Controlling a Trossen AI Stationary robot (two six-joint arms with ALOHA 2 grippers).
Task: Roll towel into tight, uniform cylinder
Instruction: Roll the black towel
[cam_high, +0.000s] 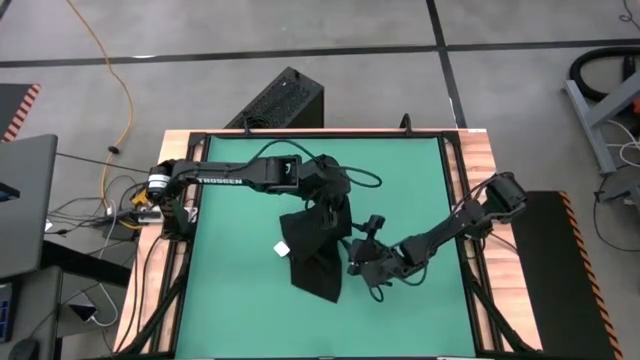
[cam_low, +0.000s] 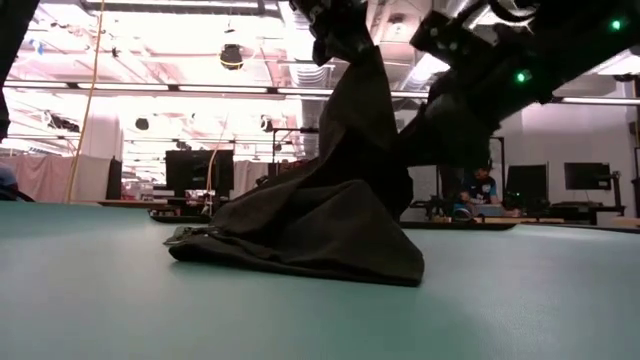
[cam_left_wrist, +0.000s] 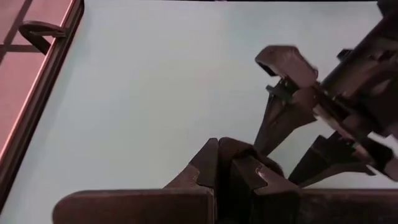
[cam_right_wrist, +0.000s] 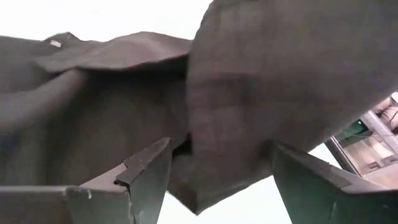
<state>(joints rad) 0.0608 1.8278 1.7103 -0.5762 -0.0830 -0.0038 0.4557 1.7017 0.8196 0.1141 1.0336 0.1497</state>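
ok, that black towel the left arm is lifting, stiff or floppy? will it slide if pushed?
Probably floppy: the towel hangs in a peak from the shut left gripper and pools in folds on the green mat. Likely light, since one pinch holds it up. A push would probably bunch it rather than slide it.

So that's one black towel (cam_high: 318, 250) with one white tag (cam_high: 281, 248), one green mat (cam_high: 400, 180), two arms with one gripper each, left (cam_high: 335, 205) and right (cam_high: 357, 262), plus one ribbed black box (cam_high: 283, 100) behind the table.
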